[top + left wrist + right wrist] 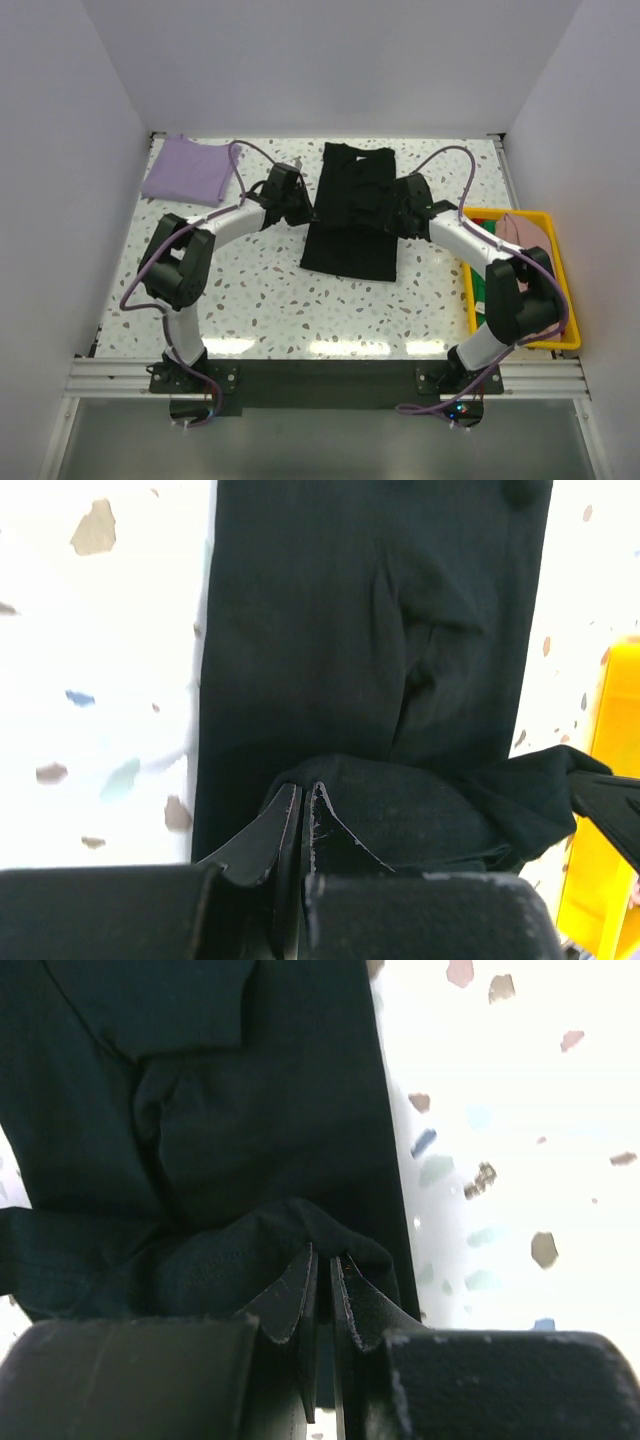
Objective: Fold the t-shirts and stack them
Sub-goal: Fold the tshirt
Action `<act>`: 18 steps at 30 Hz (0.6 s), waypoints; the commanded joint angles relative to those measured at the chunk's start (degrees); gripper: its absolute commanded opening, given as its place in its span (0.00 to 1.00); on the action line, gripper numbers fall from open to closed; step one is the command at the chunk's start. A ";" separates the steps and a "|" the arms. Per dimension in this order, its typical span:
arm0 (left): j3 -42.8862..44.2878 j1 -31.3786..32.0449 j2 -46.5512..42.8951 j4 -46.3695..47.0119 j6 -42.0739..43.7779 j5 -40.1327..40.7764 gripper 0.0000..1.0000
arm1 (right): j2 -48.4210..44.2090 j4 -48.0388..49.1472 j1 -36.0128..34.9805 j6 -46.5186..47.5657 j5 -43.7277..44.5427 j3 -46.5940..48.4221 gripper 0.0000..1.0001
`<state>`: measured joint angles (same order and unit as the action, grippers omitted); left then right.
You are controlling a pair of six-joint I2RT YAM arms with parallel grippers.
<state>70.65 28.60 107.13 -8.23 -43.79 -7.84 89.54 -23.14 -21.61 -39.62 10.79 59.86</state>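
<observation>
While the left gripper (302, 792) and right gripper (322, 1257) clamped shut on opposite side edges of the black t-shirt (350, 225), open surface (262, 292) lay before it.

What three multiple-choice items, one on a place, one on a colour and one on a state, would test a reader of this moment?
1. Where on the table does the lavender t-shirt lie?
A. far-left corner
B. near-right corner
C. centre

2. What colour is the t-shirt at the centre?
A. green
B. black
C. pink

3. How do the left gripper and right gripper stand?
A. wide open
B. shut on cloth
C. out of view

Key:
1 A: the top view shows it by the far-left corner.
2 B: the black t-shirt lies between the arms.
3 B: each wrist view shows the fingers closed with black cloth bunched between them.
</observation>
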 commanded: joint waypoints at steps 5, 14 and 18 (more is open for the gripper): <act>7.48 -2.32 5.19 1.73 2.66 -2.53 0.00 | 5.91 4.85 3.58 2.70 -4.19 5.62 0.02; 10.55 -3.99 8.35 2.69 3.71 -4.47 0.00 | 10.92 7.14 7.72 3.58 -8.40 7.12 0.03; 13.10 -4.60 9.93 2.08 4.50 -5.35 0.02 | 12.50 7.49 8.69 3.75 -9.73 8.95 0.04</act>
<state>79.79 25.06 116.38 -8.19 -41.32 -11.88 101.34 -18.37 -13.58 -37.04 2.90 65.23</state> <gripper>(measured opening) 0.028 0.076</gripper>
